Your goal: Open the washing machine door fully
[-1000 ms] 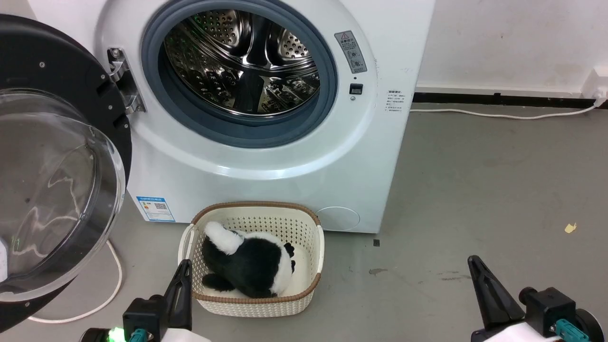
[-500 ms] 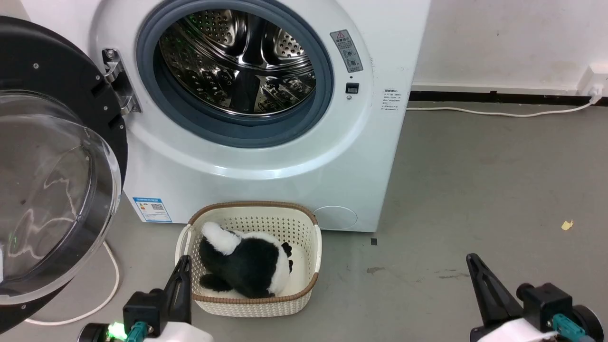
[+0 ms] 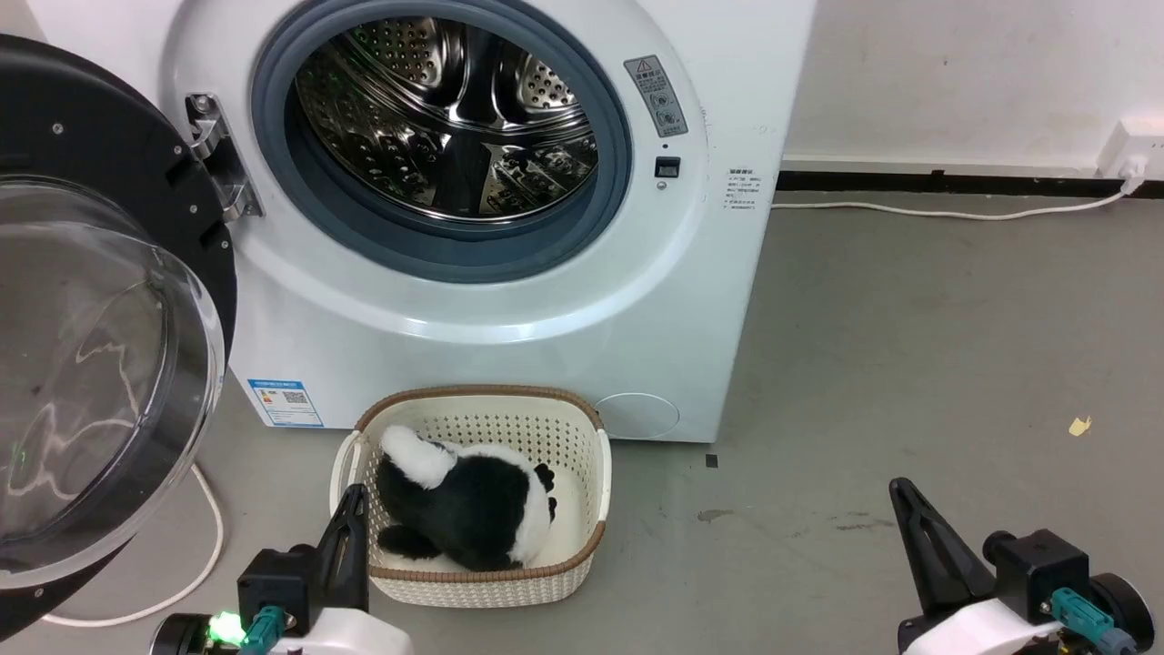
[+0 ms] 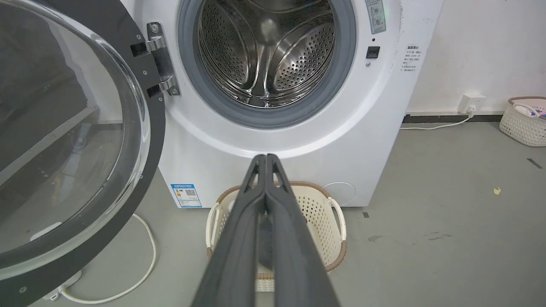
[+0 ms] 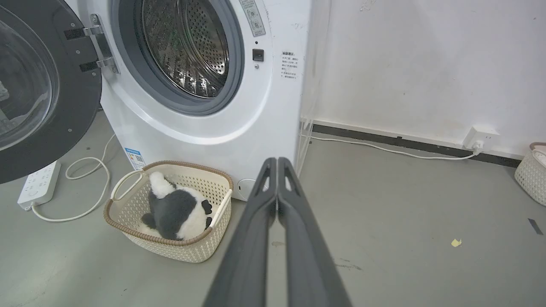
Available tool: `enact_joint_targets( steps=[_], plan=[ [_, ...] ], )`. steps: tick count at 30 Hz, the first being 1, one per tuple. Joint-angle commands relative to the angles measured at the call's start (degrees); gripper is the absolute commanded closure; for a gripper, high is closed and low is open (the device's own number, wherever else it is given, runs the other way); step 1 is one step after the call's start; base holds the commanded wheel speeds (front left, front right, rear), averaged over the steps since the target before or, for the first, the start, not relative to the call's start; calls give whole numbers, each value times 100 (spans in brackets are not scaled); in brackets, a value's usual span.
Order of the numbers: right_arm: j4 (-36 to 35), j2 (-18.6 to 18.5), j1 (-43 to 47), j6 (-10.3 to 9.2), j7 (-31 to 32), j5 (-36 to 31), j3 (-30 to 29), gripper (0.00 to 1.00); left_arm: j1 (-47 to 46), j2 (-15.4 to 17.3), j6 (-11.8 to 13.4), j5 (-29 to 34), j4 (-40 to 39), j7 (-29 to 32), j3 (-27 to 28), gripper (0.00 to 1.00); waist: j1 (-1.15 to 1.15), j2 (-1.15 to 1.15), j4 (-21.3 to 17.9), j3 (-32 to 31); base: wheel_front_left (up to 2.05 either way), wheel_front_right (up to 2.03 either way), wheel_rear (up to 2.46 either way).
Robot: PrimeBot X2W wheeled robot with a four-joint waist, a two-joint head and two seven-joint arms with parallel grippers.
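Observation:
The white washing machine point(image 3: 546, 300) point(image 4: 375, 119) point(image 5: 264, 115) stands ahead with its steel drum point(image 3: 446, 118) exposed. Its glossy black door point(image 3: 82, 364) point(image 4: 68, 140) point(image 5: 38, 89) is swung wide to the left on a metal hinge point(image 3: 214, 155), glass bowl facing me. My left gripper point(image 3: 353, 496) point(image 4: 266, 157) is shut and empty, low in front of the basket. Over bare floor at the lower right, my right gripper point(image 3: 902, 491) point(image 5: 277, 160) is shut and empty too. Neither touches the door.
A cream basket point(image 3: 582, 509) point(image 5: 128, 192) with a black-and-white plush toy point(image 3: 464, 505) sits on the floor before the machine. A white cable point(image 3: 205, 546) and power strip point(image 5: 38, 183) lie under the door. Another basket point(image 4: 524, 121) stands far right by the wall.
The whole head view has shifted slightly left and up, so the camera moved. The door and machine keep their places relative to each other.

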Motion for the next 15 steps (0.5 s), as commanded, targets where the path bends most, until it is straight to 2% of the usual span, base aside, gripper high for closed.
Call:
enact_joint_targets(
  steps=[1, 15],
  plan=[
    [-41, 7, -117, 3, 25, -25, 11, 100, -129, 0, 10, 55, -33, 44, 19, 100, 0, 0, -5, 1, 0, 0, 0],
    [-84, 8, -190, 4, 190, -77, 25, 100, -209, -17, 12, 96, -71, 208, 52, 100, 0, 0, -57, 15, 0, 0, 0]
  ],
)
